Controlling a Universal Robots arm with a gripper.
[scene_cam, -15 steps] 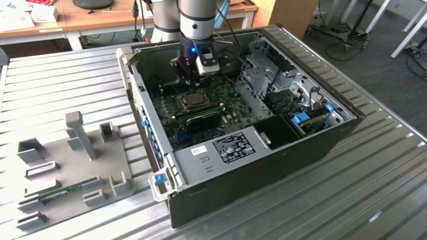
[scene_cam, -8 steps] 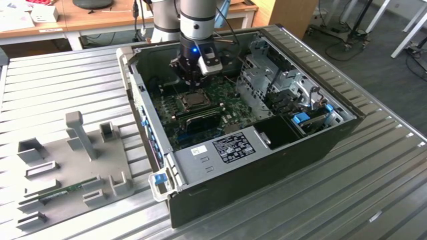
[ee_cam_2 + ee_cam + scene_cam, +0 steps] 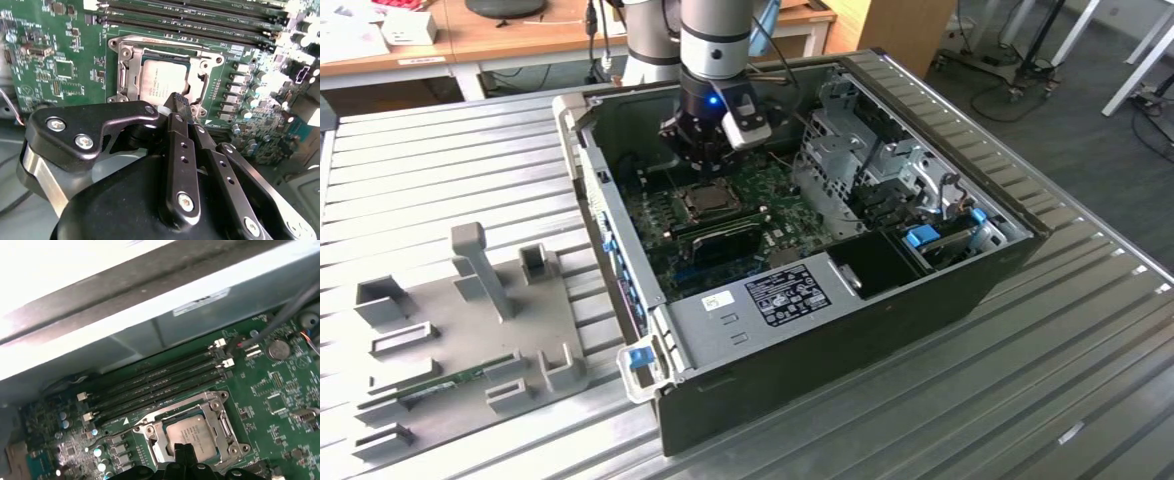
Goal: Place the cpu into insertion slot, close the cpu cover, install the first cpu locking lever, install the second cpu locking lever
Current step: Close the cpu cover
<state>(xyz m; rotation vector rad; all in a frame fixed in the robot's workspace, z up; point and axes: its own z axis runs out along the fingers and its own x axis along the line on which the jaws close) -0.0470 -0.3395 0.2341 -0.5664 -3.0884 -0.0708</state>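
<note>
Cpu [image 3: 162, 84] is seen seated flat in insertion slot [image 3: 196, 89], dull grey top up, on green board [image 3: 65, 65] inside the open pc case [image 3: 854, 330]. Cpu cover [image 3: 131, 75] is seen lying down over it, w/ the chip showing thru the frame's window; it is judged shut or v. nearly so. Locking levers can't be made out w/ certainty, so whether either is latched is left open.

Key relation: the socket is found directly below & just ahead of the gripper [image 3: 180, 102]. In both wrist views the tip is placed over the cover's edge, on the side of the socket away from the memory slots [image 3: 155, 380]. Chip is near-square, so no strong long axis is given; its sides are set parallel & square to the memory slots. Only one arm is fitted, so no choice of side arises.

In the exterior view the gripper [image 3: 704, 160] is seen low inside the case, right above the socket. Contact w/ cover can't be confirmed.

Fingers [image 3: 177, 150] are drawn together to a single tip, no gap seen betw. them. Nothing is visibly held; a thin lever pinched there is ruled out.

Further out: the case is stood on a ribbed metal table [image 3: 454, 150]; a grey fixture plate [image 3: 467, 300] is laid beside it at the exterior view's left, well apart from the gripper.
</note>
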